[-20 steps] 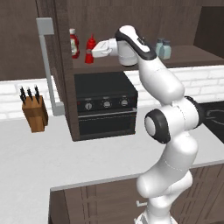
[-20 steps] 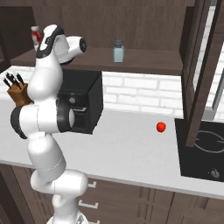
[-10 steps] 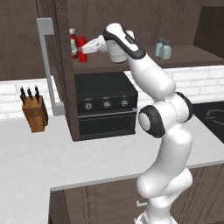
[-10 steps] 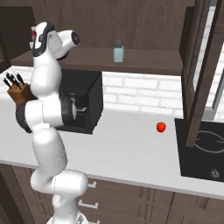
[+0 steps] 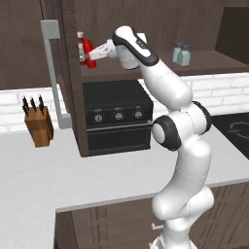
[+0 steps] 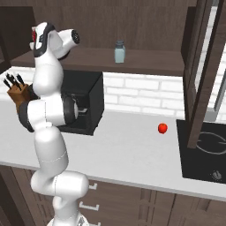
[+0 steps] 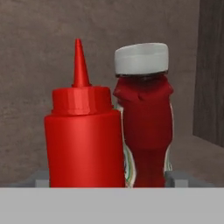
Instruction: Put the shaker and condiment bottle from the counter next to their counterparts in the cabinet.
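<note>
two red bottles upper left on the cabinet shelf: condiment bottle touching the white-capped bottle. two shakers upper right. gripper fingers spread around the condiment bottle.

In the hand view, the all-red squeeze bottle with a pointed nozzle covers the left edge of the white-capped red bottle just behind it, whose label is turned to the sides, only its edges showing; both bases are cut off below.
</note>
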Robot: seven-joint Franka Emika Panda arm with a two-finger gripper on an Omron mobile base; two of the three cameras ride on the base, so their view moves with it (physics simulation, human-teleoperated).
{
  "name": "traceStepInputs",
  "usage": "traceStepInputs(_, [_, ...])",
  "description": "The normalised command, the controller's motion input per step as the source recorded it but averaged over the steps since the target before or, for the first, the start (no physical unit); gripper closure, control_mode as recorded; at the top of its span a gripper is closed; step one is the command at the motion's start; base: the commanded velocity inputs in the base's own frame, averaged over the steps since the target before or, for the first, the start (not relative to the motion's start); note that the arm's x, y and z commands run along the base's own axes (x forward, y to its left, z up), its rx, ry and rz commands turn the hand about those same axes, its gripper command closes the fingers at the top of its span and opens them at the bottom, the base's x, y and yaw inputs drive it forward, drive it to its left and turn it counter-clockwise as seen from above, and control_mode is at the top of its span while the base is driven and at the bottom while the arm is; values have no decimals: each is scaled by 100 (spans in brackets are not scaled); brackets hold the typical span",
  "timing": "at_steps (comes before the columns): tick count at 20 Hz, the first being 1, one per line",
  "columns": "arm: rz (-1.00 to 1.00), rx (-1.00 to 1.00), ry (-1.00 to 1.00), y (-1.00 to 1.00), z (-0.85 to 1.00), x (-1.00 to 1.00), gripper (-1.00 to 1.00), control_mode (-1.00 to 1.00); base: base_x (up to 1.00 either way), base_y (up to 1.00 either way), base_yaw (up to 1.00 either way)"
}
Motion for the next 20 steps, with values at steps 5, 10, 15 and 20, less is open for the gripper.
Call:
traceStepInputs(5, [0,9,0,0,-22,-3,-100,-100,0,0,0])
traceStepInputs(10, [0,11,0,0,-21,-5,-100,-100,0,0,0])
traceStepInputs(15, [0,10,0,0,-22,0,-100,-100,0,0,0])
traceStepInputs(20, [0,8,0,0,-20,0,-100,-100,0,0,0])
